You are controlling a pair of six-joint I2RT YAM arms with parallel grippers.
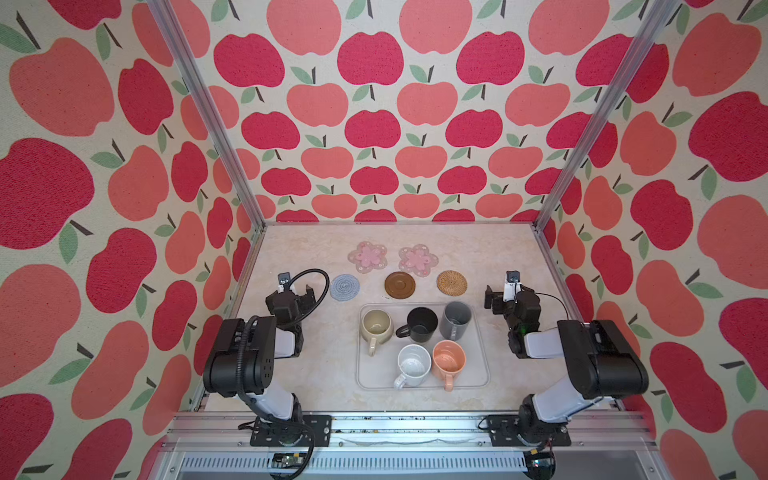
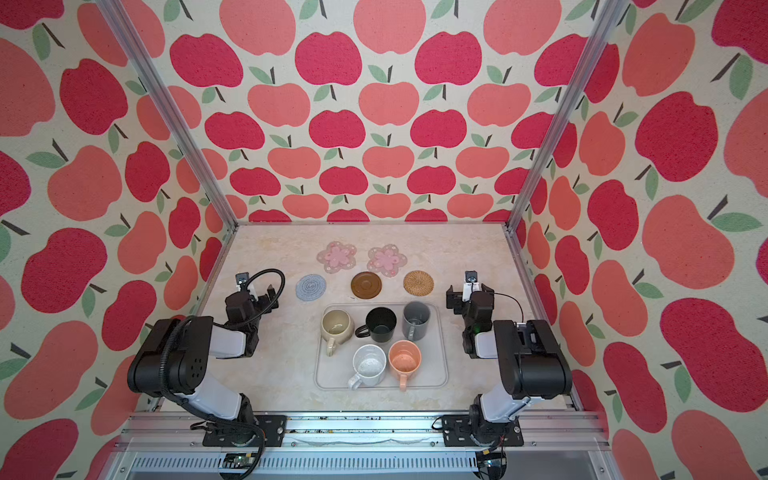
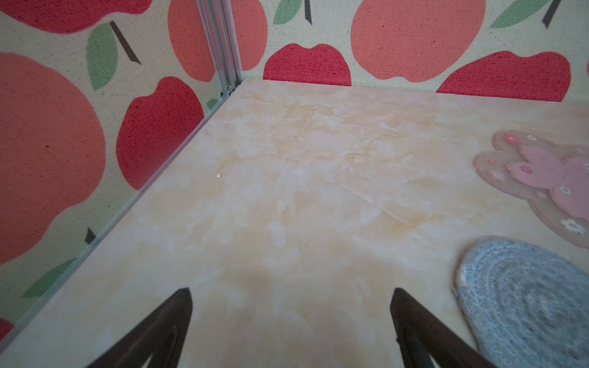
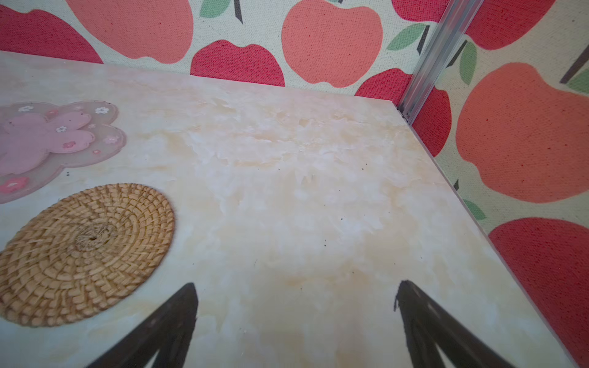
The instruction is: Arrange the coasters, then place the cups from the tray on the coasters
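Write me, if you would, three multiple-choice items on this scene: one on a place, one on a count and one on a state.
1. Which coaster lies nearest the left gripper?
A. the grey crocheted coaster
B. the dark brown wooden coaster
C. the tan rattan coaster

2. How many cups stand on the tray?
A. three
B. four
C. five

3. How do the two grippers stand?
A. both open, holding nothing
B. the left shut on a cup
C. both shut on coasters

Answers
1 A: the grey crocheted coaster lies just beside the left gripper; the brown one is in the middle and the rattan one is by the right gripper.
2 C: cream cup, black cup, grey cup, white cup and peach cup all stand on it.
3 A: each wrist view shows its gripper wide open over bare table.
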